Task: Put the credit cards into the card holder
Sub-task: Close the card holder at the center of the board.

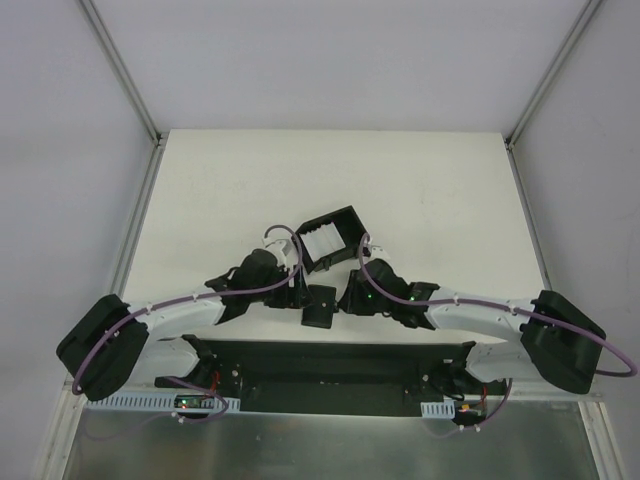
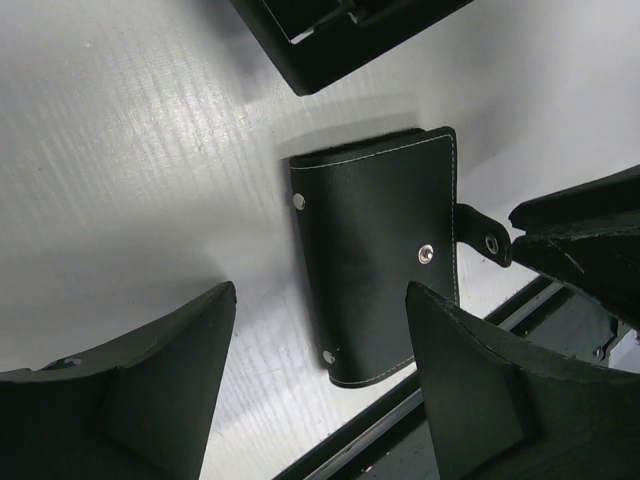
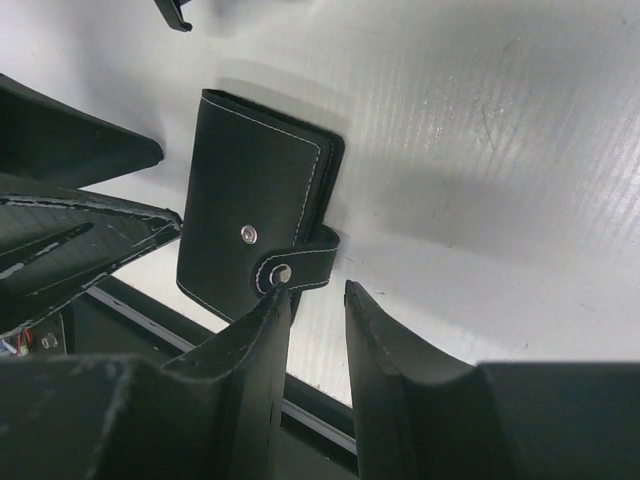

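Only the top view shows the credit cards (image 1: pixel 318 243), pale and stacked inside the black tray (image 1: pixel 345 222) at centre frame. The wrist views show the stitching and snaps of the card holder (image 2: pixel 375 265) instead. It lies closed and flat on the white counter (image 1: pixel 400 180), just below the tray and between the two hands.

In the left wrist view its long axis runs top to bottom, and its clasp tab (image 2: pixel 485 238) sticks out to the right, towards the right hand (image 3: pixel 318 292). That hand's fingers stand narrowly apart with bare counter showing between them. The tab's snap end sits right at one fingertip. The left hand (image 2: pixel 320 290) is spread wide, with the holder's lower end reaching between its fingers.

The dark base plate (image 1: pixel 330 365) runs close along the holder's lower end. The upper half of the counter lies open.
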You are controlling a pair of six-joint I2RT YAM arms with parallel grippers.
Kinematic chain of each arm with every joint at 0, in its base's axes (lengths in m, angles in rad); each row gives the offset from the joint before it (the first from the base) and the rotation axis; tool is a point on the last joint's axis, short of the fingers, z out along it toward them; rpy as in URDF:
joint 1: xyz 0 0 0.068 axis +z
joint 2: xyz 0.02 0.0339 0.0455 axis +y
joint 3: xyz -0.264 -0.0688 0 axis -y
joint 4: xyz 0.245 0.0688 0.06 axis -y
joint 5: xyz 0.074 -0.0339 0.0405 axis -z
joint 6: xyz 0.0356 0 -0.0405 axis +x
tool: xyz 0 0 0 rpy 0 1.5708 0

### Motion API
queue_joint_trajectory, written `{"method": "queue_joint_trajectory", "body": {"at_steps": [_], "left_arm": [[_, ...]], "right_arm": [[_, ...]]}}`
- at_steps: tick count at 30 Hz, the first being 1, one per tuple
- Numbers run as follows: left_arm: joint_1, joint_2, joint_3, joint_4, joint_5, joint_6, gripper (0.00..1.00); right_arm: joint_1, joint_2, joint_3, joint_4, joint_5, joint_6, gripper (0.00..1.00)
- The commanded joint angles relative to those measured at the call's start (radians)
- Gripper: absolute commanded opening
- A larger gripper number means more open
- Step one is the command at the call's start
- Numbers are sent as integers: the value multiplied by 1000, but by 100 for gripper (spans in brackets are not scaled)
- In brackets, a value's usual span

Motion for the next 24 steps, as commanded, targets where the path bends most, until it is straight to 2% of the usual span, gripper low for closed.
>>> {"method": "queue_joint_trajectory", "body": {"at_steps": [1,4,7,15,24], "left_arm": [[-17,48,9,-41,20,39,67],[-25,65,6,-42,28,40,63],[-33,72,1,-45,36,45,53],[-44,105,11,-56,42,57,51],[-56,149,38,-80,16,47,40]], "right_arm": [[8,12,40,42,-10,17,31],[6,17,40,48,-16,12,31],[8,20,41,50,-21,20,31],[14,35,40,61,-23,25,31],[15,72,62,74,-24,11,30]]}}
